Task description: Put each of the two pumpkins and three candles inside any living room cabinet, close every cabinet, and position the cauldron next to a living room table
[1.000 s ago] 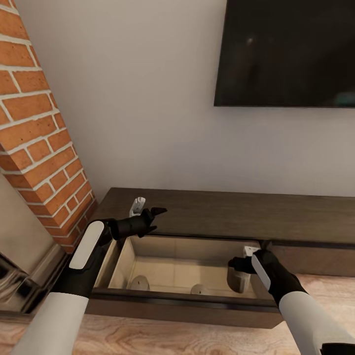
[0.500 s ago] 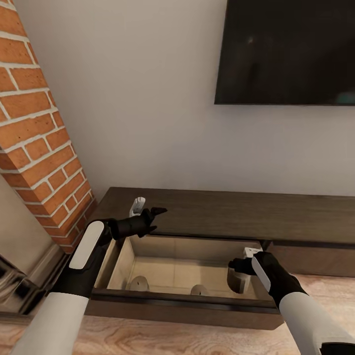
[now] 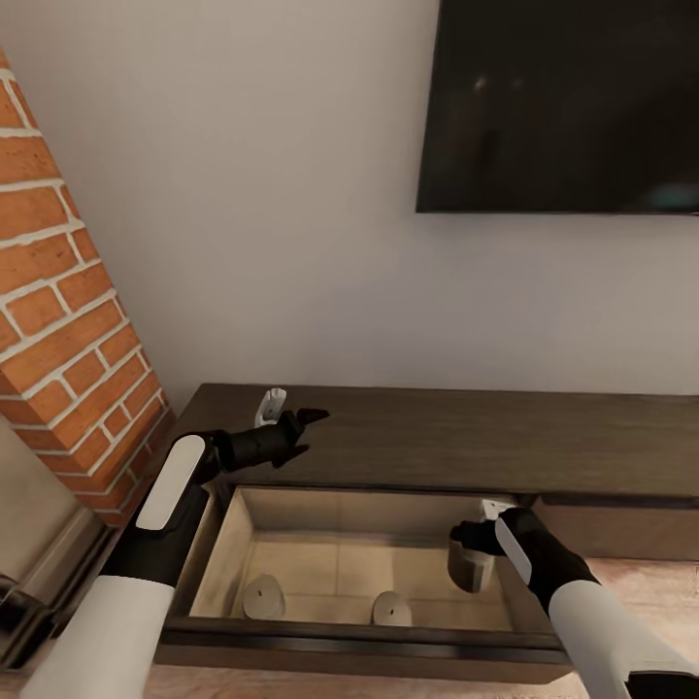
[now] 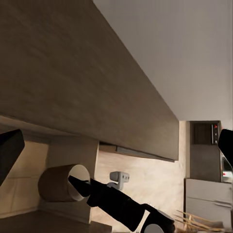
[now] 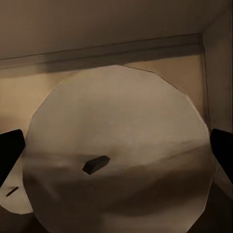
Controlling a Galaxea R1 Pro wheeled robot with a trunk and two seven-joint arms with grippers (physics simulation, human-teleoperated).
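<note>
The right tool hangs inside the open drawer of the cabinet, at the drawer's right end, its fingers clamped on a candle that is held off the drawer floor; the right wrist view has that candle's pale round top close up between the two dark fingertips, a short dark wick at its middle. Three candles are in the drawer in all — the held one, one standing on the floor near the front left, and one near the front middle, the two standing ones well apart from the tool. The left tool hovers over the cabinet top above the drawer's back left corner, fingers spread and holding nothing. A dark screen hangs on the wall above; a brick column stands at the left. Against the picture half a second ago, the whole view has tilted — more of the drawer floor shows — and the held candle sits slightly lower in the drawer.
</note>
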